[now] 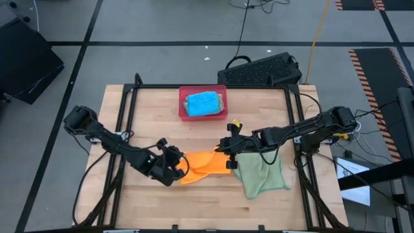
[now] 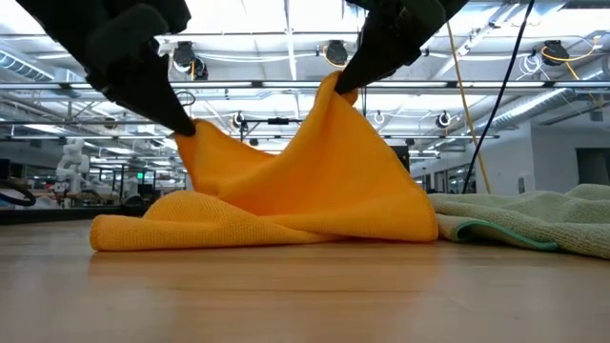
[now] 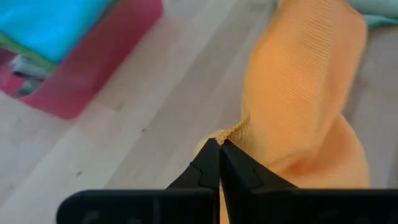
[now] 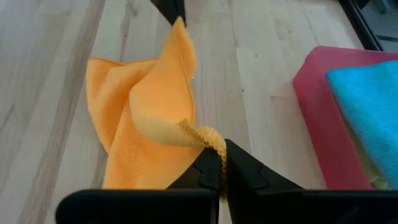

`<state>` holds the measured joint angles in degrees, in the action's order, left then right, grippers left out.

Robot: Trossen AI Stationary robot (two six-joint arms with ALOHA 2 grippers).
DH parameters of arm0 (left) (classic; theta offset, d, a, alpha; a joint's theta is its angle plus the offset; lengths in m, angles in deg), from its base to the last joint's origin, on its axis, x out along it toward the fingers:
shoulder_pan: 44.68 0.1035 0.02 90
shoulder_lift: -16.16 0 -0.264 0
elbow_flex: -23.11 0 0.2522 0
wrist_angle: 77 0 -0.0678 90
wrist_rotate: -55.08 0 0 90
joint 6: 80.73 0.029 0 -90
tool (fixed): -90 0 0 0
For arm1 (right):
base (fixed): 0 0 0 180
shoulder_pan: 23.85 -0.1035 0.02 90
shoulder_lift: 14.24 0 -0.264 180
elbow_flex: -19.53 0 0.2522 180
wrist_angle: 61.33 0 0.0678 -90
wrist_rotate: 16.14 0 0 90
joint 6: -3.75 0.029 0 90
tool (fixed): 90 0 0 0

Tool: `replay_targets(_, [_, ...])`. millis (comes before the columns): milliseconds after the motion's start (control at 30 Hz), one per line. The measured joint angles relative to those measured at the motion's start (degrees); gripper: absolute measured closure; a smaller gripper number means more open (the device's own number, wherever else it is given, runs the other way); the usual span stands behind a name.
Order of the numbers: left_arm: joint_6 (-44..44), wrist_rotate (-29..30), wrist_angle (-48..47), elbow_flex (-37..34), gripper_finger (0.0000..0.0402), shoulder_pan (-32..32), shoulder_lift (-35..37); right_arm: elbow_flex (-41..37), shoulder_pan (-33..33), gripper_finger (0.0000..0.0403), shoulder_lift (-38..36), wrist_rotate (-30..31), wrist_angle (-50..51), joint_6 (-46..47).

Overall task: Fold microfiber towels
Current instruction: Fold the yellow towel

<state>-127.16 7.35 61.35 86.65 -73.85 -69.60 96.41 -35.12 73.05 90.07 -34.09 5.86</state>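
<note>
Tray contents under blue towel partly hidden; green towel cut off by low-view edge.

left tool: closed, low mid-table | right tool: closed, raised beside it

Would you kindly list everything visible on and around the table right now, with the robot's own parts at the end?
Soft orange microfiber towel: one, orange, mid-table near the front edge, two corners lifted, the rest on the wood.
Crumpled light green microfiber towel: one, pale green, flat on the table right of the orange one.
Folded bright blue microfiber towel: one, blue, on top in the tray, other cloth edges showing under it.
Rigid pink-red rectangular tray: one, pink-red, at the table's back middle.
Black case: one, black, behind the table's back right corner.
Left gripper: one, dark, fingers pinched on an orange corner.
Right gripper: one, dark, fingers pinched on another orange corner.
</note>
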Motion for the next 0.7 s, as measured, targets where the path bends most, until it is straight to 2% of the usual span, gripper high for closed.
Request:
replay_targets(333, [5.31,-0.39,1.16,0.03,0.0397,2.82,1.85,0.00,0.00,0.0398,0.02,0.00,-1.52,0.00])
replay_targets(500, [7.16,-5.86,2.70,-0.02,0.0397,4.44,1.71,0.00,0.00,0.0398,0.02,0.00,-2.59,0.00])
replay_targets(700, [7.32,-5.78,2.95,0.04,0.0399,3.22,1.73,0.00,0.00,0.0399,0.02,0.00,-2.56,0.00])
